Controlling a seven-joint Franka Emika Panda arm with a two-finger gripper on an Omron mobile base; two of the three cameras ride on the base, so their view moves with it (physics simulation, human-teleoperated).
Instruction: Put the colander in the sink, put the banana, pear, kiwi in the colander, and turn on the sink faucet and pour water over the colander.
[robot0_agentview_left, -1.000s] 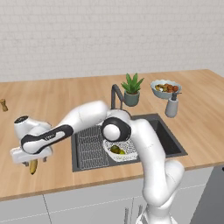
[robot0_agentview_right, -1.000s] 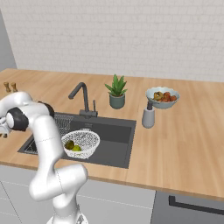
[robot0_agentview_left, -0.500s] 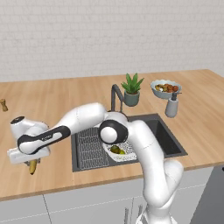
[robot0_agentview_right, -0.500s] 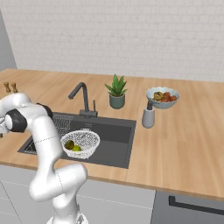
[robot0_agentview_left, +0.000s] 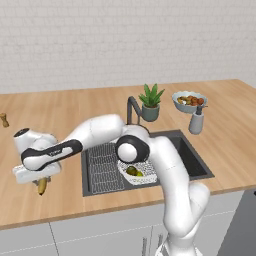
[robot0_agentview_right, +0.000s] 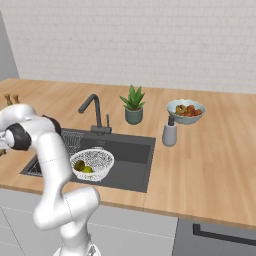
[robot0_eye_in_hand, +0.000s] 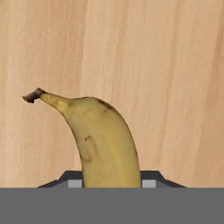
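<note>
The arm (robot0_agentview_left: 165, 165) is glossy white, built of thick rounded tube segments joined by bulbous elbows. Dark grey round caps mark the joints, and a dark band runs along the forearm. The hand block (robot0_agentview_left: 35, 172) is a flat white box.

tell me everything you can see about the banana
The banana is small, curved and yellow with brown freckles and a dark brown stem tip. In the hand view it rises between the gripper, with the wooden counter behind it. In the left base view its lower end pokes out below the hand, over the counter left of the sink. Whether it is lifted off the wood cannot be told.
</note>
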